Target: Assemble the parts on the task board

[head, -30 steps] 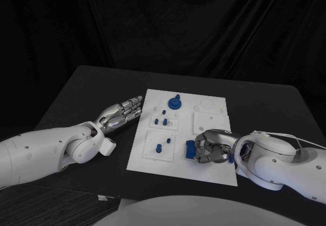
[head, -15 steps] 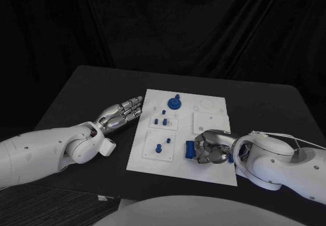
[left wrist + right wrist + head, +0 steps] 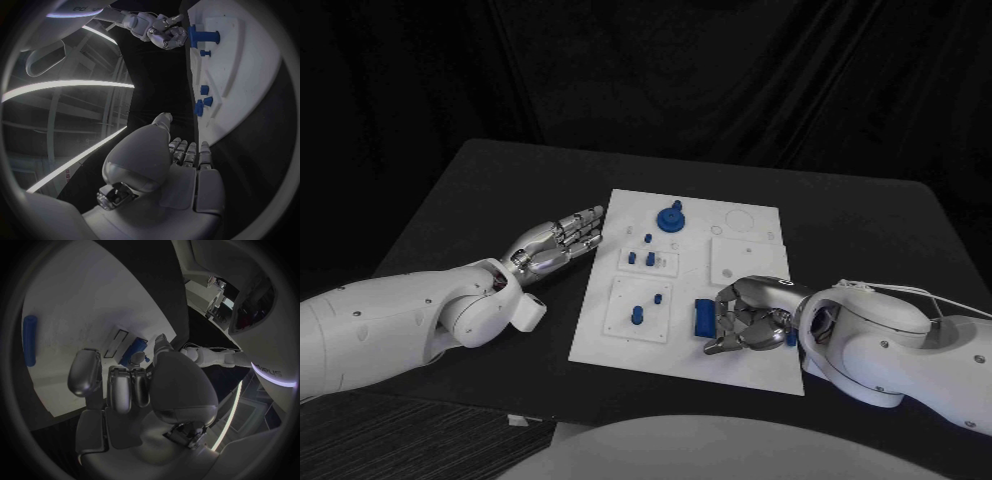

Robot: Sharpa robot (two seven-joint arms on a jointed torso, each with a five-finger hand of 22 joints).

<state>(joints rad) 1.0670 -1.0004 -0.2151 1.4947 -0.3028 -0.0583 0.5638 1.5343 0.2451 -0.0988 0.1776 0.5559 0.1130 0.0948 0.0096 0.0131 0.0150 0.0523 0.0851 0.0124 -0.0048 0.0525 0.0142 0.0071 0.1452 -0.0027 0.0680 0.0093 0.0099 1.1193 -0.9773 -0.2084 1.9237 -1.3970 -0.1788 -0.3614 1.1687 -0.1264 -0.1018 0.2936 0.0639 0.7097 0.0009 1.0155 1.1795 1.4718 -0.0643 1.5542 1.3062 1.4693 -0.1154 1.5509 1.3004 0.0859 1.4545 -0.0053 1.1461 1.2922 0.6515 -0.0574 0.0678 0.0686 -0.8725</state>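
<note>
The task board [image 3: 740,365] looks like smooth matt white plastic, and its parts [image 3: 701,319] matt blue plastic. The worktop [image 3: 473,200] is matt black. Both hands [image 3: 560,240] gleam like metal.

From the robot's head, the main camera looks down and forward across the matte black table [image 3: 877,220], taking in the whole flat white rectangular task board [image 3: 747,355] from some way off. A fisheye behind the silver many-fingered left hand [image 3: 181,155] faces along the board's edge [image 3: 250,85], close by. Another, behind the silver right hand [image 3: 125,385], sits very near the board's surface [image 3: 75,305]. All three share the board; the left wrist view also catches what appears to be the right hand [image 3: 162,32].
</note>
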